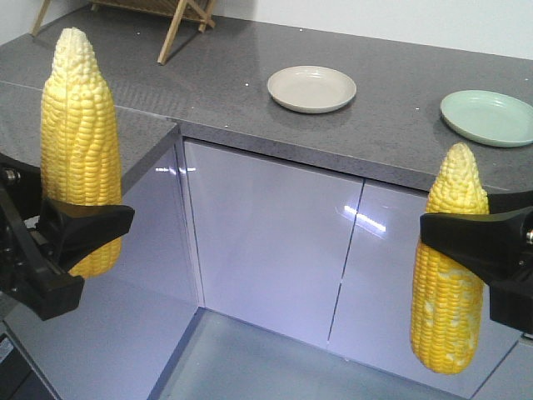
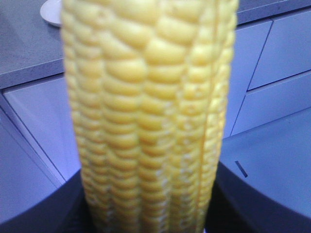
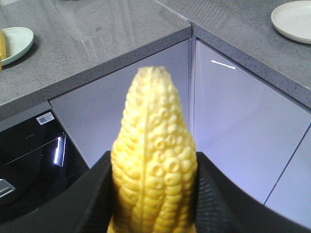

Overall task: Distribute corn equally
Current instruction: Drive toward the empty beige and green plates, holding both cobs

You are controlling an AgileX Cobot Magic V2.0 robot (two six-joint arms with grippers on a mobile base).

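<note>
Each of my grippers holds one yellow corn cob upright, in front of the cabinet doors and above counter height. The left corn [image 1: 81, 133] [image 2: 146, 111] stands pale tip up, with my left gripper [image 1: 83, 232] [image 2: 148, 221] shut round its lower half. It fills the left wrist view, black fingers [image 2: 36, 218] at its sides. My right gripper [image 1: 468, 237] [image 3: 155, 211] is shut on the middle of the right corn [image 1: 454, 283] [image 3: 154, 155]. A beige plate [image 1: 311, 88] [image 3: 294, 19] and a green plate [image 1: 490, 117] sit on the grey counter [image 1: 208, 83], nothing showing on either in the front view.
Wooden rack legs [image 1: 179, 21] stand at the counter's back left. Glossy pale cabinet doors [image 1: 266, 242] run under the counter. The right wrist view shows a black appliance front [image 3: 29, 160] and a green plate [image 3: 14, 41] with a yellow sliver at the frame edge.
</note>
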